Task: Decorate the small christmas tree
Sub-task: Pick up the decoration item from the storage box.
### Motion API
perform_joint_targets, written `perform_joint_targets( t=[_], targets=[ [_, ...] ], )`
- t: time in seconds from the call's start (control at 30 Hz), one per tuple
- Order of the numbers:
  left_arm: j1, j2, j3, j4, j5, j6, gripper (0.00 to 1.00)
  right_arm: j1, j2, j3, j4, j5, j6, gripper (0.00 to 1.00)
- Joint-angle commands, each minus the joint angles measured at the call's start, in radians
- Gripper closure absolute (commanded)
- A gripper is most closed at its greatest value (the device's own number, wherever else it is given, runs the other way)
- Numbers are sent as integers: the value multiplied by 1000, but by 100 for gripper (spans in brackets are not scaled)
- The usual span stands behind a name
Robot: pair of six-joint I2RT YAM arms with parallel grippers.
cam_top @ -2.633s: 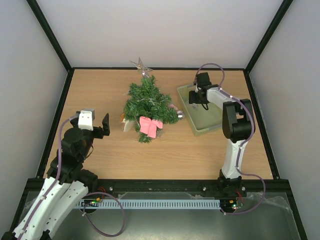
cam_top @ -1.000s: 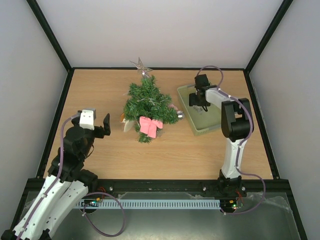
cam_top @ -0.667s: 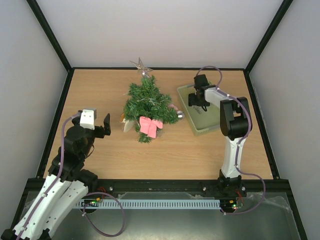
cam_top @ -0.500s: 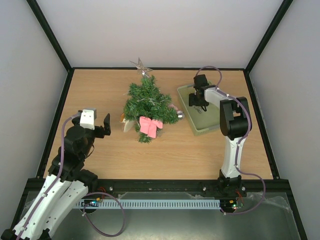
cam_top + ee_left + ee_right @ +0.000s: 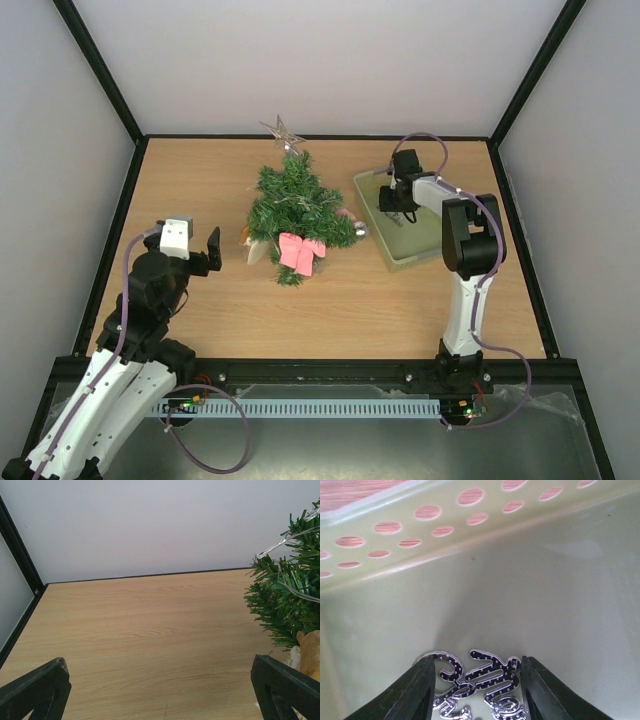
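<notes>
- Small christmas tree (image 5: 297,205): placed at mid-counter, just left of the pale green basket (image 5: 372,182). Its long axis is seen running upward, with the star (image 5: 282,130) at the top and a pink bow (image 5: 300,252) near the bottom. It appears to stand upright.
- Right pincer (image 5: 397,203): lowered inside the basket, toward its far end. The fingers stand partway apart on either side of a silver glitter ornament (image 5: 480,682), and its edges look to be touched on both sides. Whether it is actually pinched cannot be told.
- Left pincer (image 5: 158,680): spread wide and holding nothing, held over bare counter (image 5: 140,630) on the tree's left.
- Governing relation: the tree lies to the left of the right pincer and slightly nearer. The ornament is judged to need lifting over the basket wall and carrying leftward onto the branches.
- Arm proximity: both pincers are set about equally close to the tree, but only the right one is placed at an ornament.
</notes>
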Motion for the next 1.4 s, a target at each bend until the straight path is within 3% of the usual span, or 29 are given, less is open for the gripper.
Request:
perform_joint_targets(
  t=[0.0, 0.3, 0.6, 0.73, 1.0, 1.23, 1.37],
  targets=[
    [-3, -8, 13, 1, -6, 7, 0, -9, -12, -55, 6, -164, 14, 56],
    [-3, -12, 13, 1, -3, 6, 0, -51, -56, -106, 27, -435, 24, 55],
    [-4, -22, 12, 1, 3, 6, 0, -60, -77, -137, -17, -543, -5, 56],
    [-4, -26, 12, -2, 3, 6, 0, -71, -100, -147, -53, -569, -28, 61],
    [-4, -30, 10, 2, 11, 7, 0, -74, -206, -165, -142, -413, -44, 62],
    [-6, -43, 6, 7, 20, 6, 0, -72, -278, -285, 37, -255, 297, 54],
    [-7, -49, 7, 6, 22, 7, 0, -62, -249, -292, 59, -142, 402, 48]
  ],
)
